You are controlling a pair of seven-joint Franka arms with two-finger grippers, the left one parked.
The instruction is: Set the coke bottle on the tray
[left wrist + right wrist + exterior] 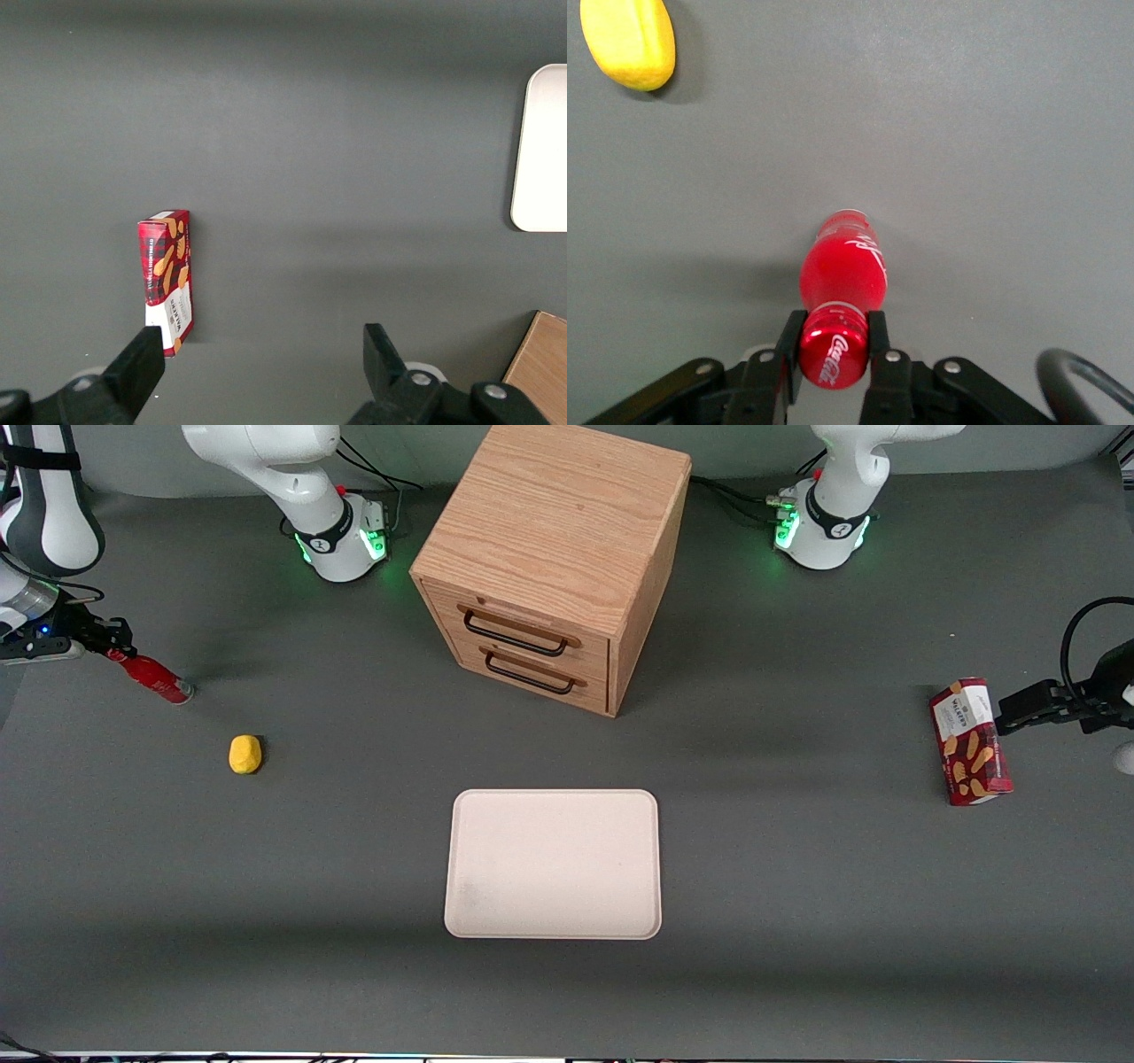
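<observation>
At the working arm's end of the surface (797,921), the bottle (158,677) hangs upright, cap end up, pinched near the cap between the gripper's (833,341) 2 fingers (877,335), closed tight on it. Its base looks at or just above the surface, so the grip seems set for carrying. From the bottle, a yellow lump (245,754) sits near at 5 o'clock; the tray (478,903), bare, lies well apart at 4 o'clock.

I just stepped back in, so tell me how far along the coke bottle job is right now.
Done: the gripper has shut on the coke bottle at its cap end, at the working arm's end of the table. In hand: the bottle hangs upright from the fingers, its base low by the table. Left: carrying it to the tray, which has nothing on it, nearer the front camera than the wooden cabinet.
</observation>
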